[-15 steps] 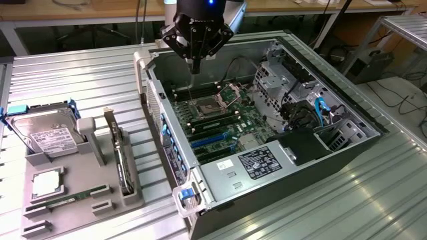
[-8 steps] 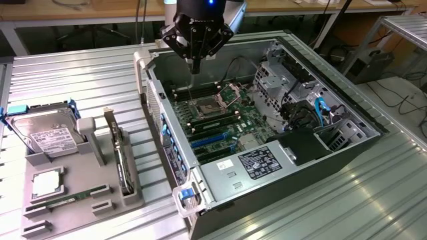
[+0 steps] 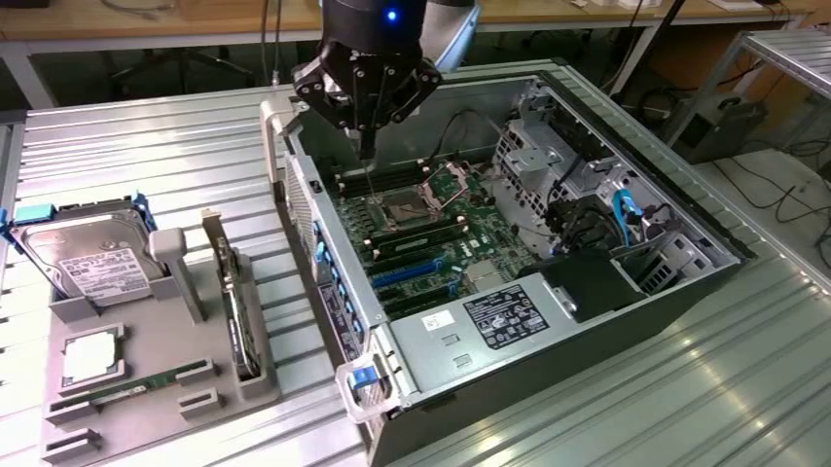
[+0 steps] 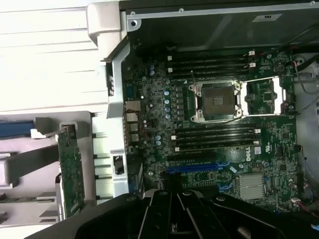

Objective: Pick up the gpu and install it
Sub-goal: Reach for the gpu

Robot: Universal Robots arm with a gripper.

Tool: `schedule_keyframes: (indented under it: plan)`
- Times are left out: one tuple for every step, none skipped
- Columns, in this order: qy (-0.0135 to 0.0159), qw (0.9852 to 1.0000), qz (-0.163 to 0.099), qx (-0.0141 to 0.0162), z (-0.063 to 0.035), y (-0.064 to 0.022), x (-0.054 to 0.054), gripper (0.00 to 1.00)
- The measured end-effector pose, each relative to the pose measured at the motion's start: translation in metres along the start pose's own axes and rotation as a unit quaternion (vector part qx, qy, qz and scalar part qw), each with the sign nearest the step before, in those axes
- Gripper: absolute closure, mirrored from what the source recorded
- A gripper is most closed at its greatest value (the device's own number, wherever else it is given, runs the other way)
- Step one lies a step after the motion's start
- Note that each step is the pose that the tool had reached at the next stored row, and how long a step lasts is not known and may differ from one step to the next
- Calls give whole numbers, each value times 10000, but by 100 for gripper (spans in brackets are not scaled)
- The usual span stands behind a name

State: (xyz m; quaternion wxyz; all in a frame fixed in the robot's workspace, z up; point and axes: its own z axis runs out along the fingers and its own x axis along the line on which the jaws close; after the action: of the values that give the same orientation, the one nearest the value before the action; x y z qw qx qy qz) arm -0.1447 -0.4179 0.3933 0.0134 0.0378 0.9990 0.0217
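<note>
Black gripper (image 3: 368,146) hangs over the far end of the open case (image 3: 660,167), just above the motherboard (image 3: 435,248) near the CPU socket (image 3: 403,209). Its fingers look pressed together and pinch nothing. In the wrist view the gripper (image 4: 169,204) sits over the board's edge by the blue slot (image 4: 192,168). The gpu (image 3: 236,311) is well apart from it, outside the case at the exterior view's left. It stands on edge in a slot of the grey holder (image 3: 162,375) on the ribbed metal table (image 3: 156,146), untouched. In the wrist view the gpu (image 4: 70,169) shows as a green card upright beside the case wall. The holder also carries a hard drive (image 3: 85,258), a CPU (image 3: 91,355) and a memory stick (image 3: 130,391).
</note>
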Motion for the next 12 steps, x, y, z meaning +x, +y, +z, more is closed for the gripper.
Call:
schedule_keyframes:
  plan:
    - [-1, 10000, 0, 0, -2, -24, 33, 89]
    - [-1, 10000, 0, 0, -4, -46, 66, 89]
    - [-1, 10000, 1, 1, -6, -65, 97, 89]
    - [-2, 10000, 0, 0, -7, -83, 126, 89]
    - [-3, 10000, 0, 0, -9, -108, 169, 89]
    - [-2, 10000, 0, 0, -10, -126, 209, 89]
    - [-2, 10000, -1, 0, -12, -146, 256, 89]
    - [-2, 10000, 0, 0, -12, -160, 291, 89]
    - [-3, 10000, 0, 0, -12, -177, 333, 89]
    - [-3, 10000, 1, -1, -12, -189, 368, 89]
    - [-3, 10000, 0, 0, -13, -204, 407, 89]
    - [-2, 10000, 0, 0, -14, -217, 446, 89]
